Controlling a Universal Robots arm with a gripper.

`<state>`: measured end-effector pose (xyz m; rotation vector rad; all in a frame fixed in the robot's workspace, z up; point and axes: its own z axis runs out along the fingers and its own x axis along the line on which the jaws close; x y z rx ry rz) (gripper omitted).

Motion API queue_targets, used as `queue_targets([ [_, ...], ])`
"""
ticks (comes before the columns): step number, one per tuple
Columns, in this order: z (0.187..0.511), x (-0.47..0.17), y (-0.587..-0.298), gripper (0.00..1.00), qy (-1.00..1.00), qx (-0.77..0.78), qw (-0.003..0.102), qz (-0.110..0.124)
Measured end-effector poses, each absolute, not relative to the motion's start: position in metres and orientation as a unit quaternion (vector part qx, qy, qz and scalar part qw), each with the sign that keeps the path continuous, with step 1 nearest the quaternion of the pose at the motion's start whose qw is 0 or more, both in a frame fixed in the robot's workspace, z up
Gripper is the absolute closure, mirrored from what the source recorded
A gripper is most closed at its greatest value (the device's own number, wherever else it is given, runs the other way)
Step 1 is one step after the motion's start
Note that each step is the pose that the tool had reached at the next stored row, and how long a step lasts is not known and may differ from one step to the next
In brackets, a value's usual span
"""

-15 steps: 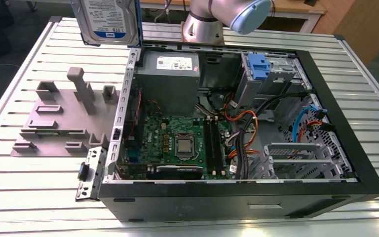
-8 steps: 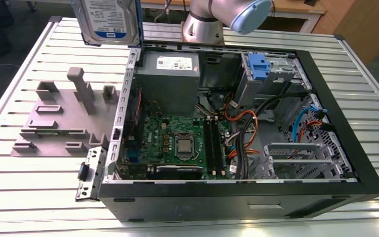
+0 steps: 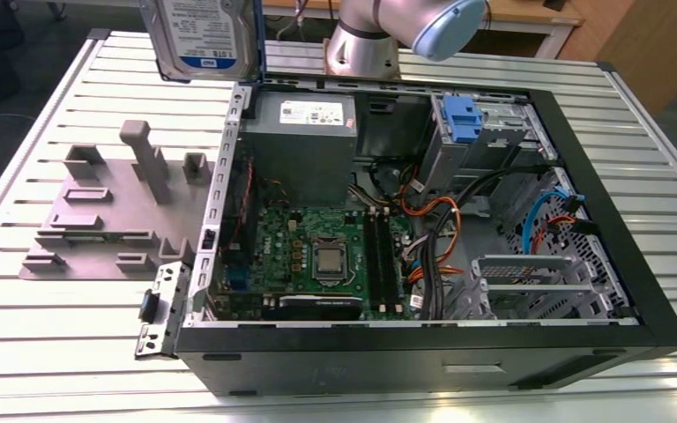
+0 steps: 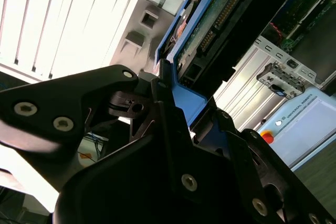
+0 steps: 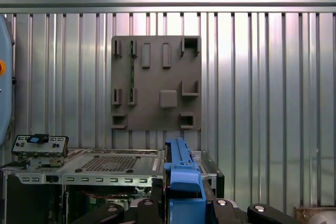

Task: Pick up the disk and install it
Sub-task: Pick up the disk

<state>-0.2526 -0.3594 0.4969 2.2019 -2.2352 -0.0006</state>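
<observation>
One disk (image 3: 207,35) is held aloft near the case (image 3: 409,357), the gripper (image 5: 184,198) clamped on its blue bracket (image 5: 181,169); carry step judged, bay alignment needed.

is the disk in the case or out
Out. The claw holds the disk up in the air, upright, clear of the case.

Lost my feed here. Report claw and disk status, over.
Claw shut on disk. Disk aloft, not yet in the case. Cables strung across case interior.
</observation>
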Motion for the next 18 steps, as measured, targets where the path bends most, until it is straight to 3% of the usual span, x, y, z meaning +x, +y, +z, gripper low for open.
queue_targets([
  [18,0.4969,-0.2463,-0.361,0.64,-0.712,0.702,0.002,0.0],
])
